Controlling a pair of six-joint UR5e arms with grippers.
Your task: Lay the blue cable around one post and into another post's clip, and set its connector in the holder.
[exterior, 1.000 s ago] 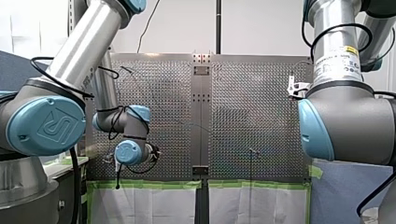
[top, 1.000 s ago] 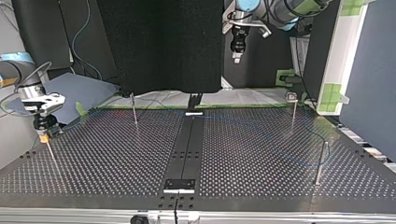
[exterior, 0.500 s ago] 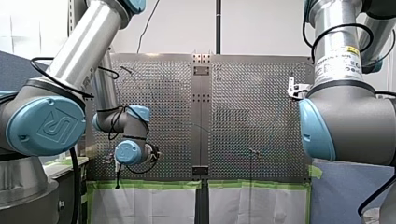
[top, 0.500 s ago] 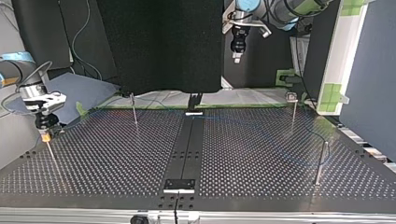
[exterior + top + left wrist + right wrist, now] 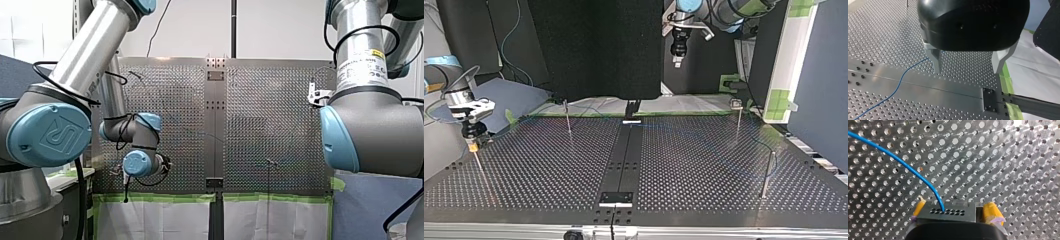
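In the right wrist view, the black connector (image 5: pixel 948 212) sits between the yellow pads (image 5: pixel 991 211) of my right gripper (image 5: pixel 955 204). The jaws are open, with a gap at one pad. The blue cable (image 5: pixel 898 160) curves away from the connector over the perforated plate. In the top view this gripper (image 5: pixel 472 144) hangs low at the table's left edge. My left gripper (image 5: pixel 966 71) is open and empty above the plate, and the blue cable (image 5: pixel 901 78) runs past one metal finger. In the top view it (image 5: pixel 678 61) hangs high over the far edge.
Thin posts stand on the table (image 5: pixel 704 200): one far left of centre (image 5: pixel 567 117), one far right with a clip on top (image 5: pixel 736 103), one near right (image 5: pixel 766 175), and a slim rod (image 5: pixel 480 170) under my right gripper. A black strip (image 5: pixel 624 160) runs down the middle.
My right gripper has shifted up a little in the top view. The left arm has not moved.
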